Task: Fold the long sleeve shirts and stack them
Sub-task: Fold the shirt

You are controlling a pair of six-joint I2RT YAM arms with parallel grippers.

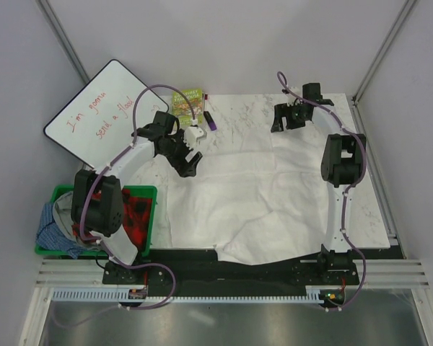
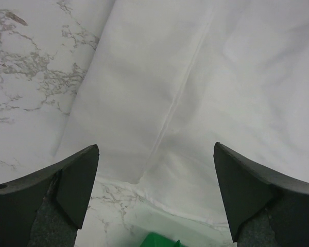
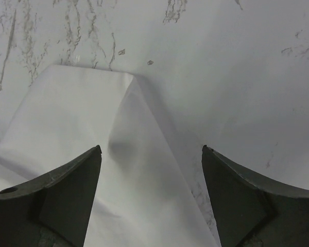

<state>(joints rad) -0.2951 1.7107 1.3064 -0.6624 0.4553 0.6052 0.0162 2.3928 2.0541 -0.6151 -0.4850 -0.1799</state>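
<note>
Progress looks slight: we see one white shirt (image 1: 260,194) spread wide over the marble table (image 1: 245,115). It fills the centre of the top view, rumpled with long creases, and its lower edge droops past the table's edge at the bottom of the frame. We find no neat fold in it and no stack anywhere, so we judge that the folding and all the stacking are yet to be done. A green bin (image 1: 150,192) at the lower left holds bunched cloth in red, black and blue; whether those are more shirts we cannot tell.

The left gripper (image 2: 155,146) hangs with its jaws spread wide and nothing between them. In its wrist view the shirt lies directly below, a seam runs up the middle of the frame, and bare marble shows at the upper left. The right gripper (image 3: 151,147) is likewise spread and empty. It hovers over a turned-over corner of the shirt that points toward the upper left of its view. In the top view the left gripper sits at the shirt's upper left edge and the right one near its upper right corner.
</note>
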